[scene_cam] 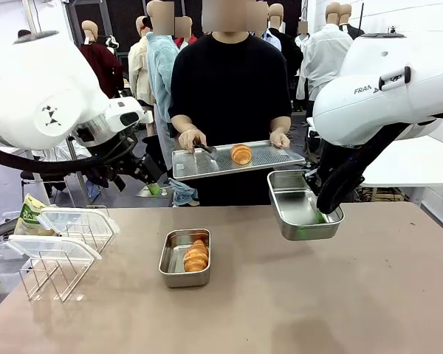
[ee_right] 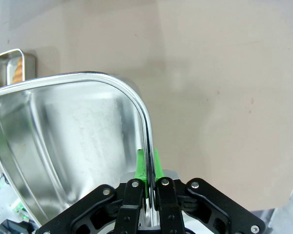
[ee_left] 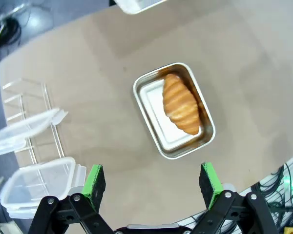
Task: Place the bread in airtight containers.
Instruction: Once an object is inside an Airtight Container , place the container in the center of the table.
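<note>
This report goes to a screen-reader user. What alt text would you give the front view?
The right claw holds an empty steel tin by its rim above the table, near a perforated tray with one roll that a person holds. A second tin on the table holds another roll; the left claw hangs open at left.

**White shells, black claws, green tips**

Here's the left arm [scene_cam: 44, 103], glossy white and rounded, a small black emblem [scene_cam: 52, 116] on its shell and black cables [scene_cam: 29, 164] looping beneath. The right arm [scene_cam: 376, 88] matches, with dark lettering [scene_cam: 365, 90] reading "FRAN". Up close, the left gripper [ee_left: 151, 183] shows black linkages, silver screws [ee_left: 49, 200] and bright green pads [ee_left: 94, 181]. The right gripper [ee_right: 147, 168] looks the same. The person [scene_cam: 229, 81] wears a black short-sleeved T-shirt.
</note>
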`<state>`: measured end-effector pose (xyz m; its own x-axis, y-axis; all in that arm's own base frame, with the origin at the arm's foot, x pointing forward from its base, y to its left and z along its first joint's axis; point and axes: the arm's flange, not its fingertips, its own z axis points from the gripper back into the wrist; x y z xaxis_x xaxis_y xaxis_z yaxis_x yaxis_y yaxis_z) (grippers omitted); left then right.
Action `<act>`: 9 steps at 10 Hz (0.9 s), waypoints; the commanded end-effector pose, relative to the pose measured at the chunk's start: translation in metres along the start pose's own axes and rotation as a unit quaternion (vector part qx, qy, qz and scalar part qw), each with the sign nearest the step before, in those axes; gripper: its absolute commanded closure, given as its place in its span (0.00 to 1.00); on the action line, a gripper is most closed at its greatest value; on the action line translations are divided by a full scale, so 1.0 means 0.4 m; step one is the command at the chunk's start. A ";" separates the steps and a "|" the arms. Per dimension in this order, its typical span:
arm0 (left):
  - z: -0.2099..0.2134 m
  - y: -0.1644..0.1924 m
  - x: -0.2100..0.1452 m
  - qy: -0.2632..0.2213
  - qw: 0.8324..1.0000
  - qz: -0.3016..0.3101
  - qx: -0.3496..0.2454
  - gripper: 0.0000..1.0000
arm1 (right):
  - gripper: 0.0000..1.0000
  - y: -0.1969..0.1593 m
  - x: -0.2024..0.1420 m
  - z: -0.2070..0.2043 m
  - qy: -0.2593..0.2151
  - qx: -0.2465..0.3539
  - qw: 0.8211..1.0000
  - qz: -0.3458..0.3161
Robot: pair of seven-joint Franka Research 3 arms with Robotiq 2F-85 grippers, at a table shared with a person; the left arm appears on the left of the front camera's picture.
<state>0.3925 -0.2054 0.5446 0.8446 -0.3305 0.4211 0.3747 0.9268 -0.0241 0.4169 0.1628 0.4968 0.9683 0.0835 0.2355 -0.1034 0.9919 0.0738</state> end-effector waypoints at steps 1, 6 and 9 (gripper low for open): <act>0.029 0.009 -0.038 -0.016 1.000 -0.022 -0.008 0.00 | 1.00 0.000 0.001 0.007 -0.002 0.003 1.000 0.000; 0.051 -0.011 -0.021 -0.020 1.000 -0.020 0.003 0.00 | 1.00 0.000 0.001 0.007 -0.002 0.003 1.000 0.000; 0.051 -0.011 -0.021 -0.020 1.000 -0.020 0.003 0.00 | 1.00 0.000 0.001 0.007 -0.002 0.003 1.000 0.000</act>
<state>0.3759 -0.2033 0.5600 0.8116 -0.3589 0.4610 0.4060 0.9139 -0.0033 0.4168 0.1629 0.4968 0.9682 0.0837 0.2356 -0.1037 0.9919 0.0736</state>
